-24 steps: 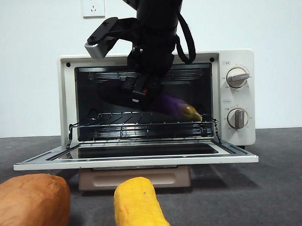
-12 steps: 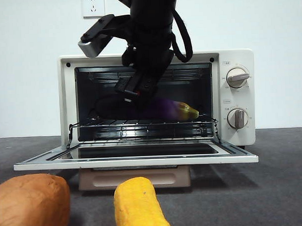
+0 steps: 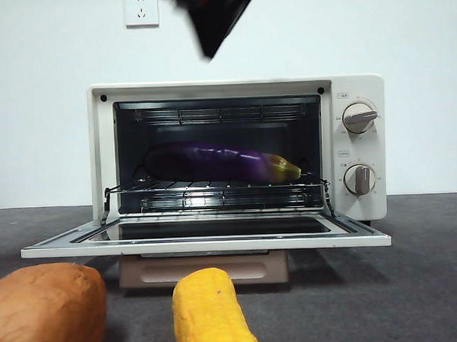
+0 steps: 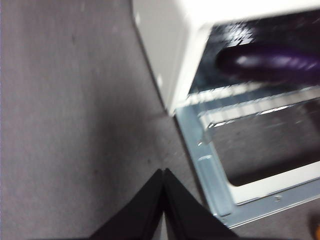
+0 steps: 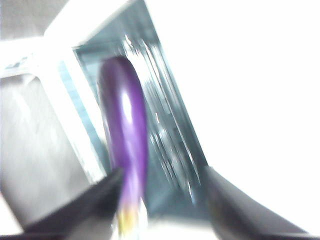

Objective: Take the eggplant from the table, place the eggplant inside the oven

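One eggplant (image 3: 217,161) in the oven (image 3: 237,152).
It lies on the wire rack (image 3: 214,190); right gripper (image 5: 162,192) spread, left gripper (image 4: 163,176) pressed together.

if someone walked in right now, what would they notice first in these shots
The open toaster oven fills the middle of the front view, door folded down, with the glossy purple eggplant lying on its wire rack, stem end toward the knobs. In the foreground, a yellow corn cob and an orange-brown sweet potato sit on the table. The right gripper hangs open above the oven.
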Motion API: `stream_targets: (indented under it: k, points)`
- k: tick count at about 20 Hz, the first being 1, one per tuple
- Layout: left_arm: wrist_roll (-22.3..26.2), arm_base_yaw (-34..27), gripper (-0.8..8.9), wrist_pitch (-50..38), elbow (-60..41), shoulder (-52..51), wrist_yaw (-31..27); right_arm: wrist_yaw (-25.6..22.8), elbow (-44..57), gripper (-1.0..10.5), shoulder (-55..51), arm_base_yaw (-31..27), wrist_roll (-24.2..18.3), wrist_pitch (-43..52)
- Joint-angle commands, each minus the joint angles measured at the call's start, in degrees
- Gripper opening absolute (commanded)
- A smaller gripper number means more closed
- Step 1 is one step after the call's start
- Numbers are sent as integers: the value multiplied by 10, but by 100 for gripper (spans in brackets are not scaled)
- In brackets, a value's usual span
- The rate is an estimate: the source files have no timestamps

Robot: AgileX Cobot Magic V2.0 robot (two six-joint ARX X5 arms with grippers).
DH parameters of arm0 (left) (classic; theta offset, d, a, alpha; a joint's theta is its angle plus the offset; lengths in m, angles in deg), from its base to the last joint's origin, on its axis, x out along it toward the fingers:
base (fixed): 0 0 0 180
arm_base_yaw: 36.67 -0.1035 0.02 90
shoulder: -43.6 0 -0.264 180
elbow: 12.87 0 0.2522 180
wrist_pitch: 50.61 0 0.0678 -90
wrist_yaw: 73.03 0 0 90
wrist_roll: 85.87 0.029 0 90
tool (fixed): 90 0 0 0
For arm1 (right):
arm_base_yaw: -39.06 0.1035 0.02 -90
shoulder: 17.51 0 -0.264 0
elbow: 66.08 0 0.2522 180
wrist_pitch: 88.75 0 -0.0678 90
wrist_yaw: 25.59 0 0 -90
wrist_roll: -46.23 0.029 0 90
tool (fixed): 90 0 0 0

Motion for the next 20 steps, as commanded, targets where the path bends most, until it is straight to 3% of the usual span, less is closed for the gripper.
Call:
stream_targets:
  k: [1, 4, 7, 12, 16, 20]
  points:
    - [-3, -19, 6, -20, -21, 40, 45, -2, -12, 111, -57, 6, 71, -70]
    - [-3, -42, 6, -38, -35, 107, 104, -2, -12, 7, -132, 5, 91, -138]
    - [-3, -59, 6, -46, -35, 176, 163, 0, -12, 3, -190, 5, 127, -181]
    - [-3, -73, 6, -51, -35, 254, 208, 13, -12, 4, -254, 5, 171, -221]
    - [0, -82, 6, -62, -35, 312, 221, 13, -12, 3, -298, 5, 186, -227]
    - [10, -82, 6, -62, -35, 363, 275, 13, -12, 4, -331, 5, 195, -229]
